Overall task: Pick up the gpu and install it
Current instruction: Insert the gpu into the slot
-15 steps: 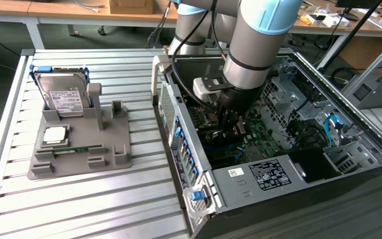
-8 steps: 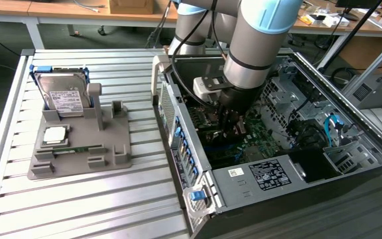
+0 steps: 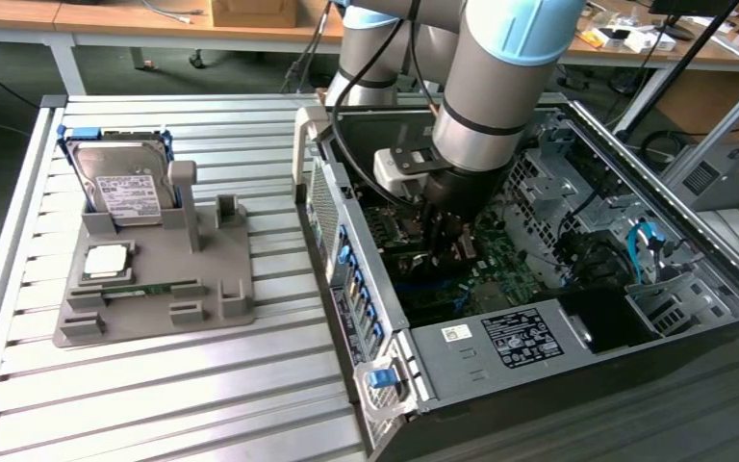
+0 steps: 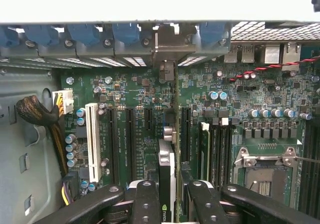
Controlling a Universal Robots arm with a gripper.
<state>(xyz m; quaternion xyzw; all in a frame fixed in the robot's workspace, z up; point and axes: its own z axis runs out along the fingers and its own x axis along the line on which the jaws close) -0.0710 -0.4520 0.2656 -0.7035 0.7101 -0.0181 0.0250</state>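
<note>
Item 1, gripper (image 4: 167, 196): I see it lowered inside the open computer case (image 3: 344, 207), near the centre of the exterior view. In the wrist view both black fingers (image 4: 145, 201) are closed partway on a thin card held on edge between them, one finger against each face. The jaws are narrowed to the card's thickness, not fully together.

Item 2, gpu (image 4: 166, 176): the thin black card I hold, standing upright on its long edge, with a small green-and-white logo showing near the fingers. Its far end runs toward the rear wall of the case, where a silver-grey bracket (image 4: 167, 46) stands among the blue slot clips (image 4: 82, 33). The card sits over the row of black expansion slots (image 4: 129, 141) on the green motherboard (image 4: 240, 96). I cannot tell whether its lower edge is seated in a slot or just above it.

Item 3, white slot (image 4: 92, 141): on the motherboard, beyond the black slots from the card, well apart from the fingers.

Item 4, processor socket (image 4: 262, 176): bare, with a metal frame, on the other side of the card.

Item 5, grey parts tray (image 3: 158, 289): on the slatted table (image 3: 151, 404), at 9 o'clock in the exterior view, well apart from the case.

Item 6, hard drive (image 3: 123, 183): silver with a white label, propped at the tray's far end.

Item 7, memory stick (image 3: 151, 287): narrow, green, lying flat in the tray.
</note>
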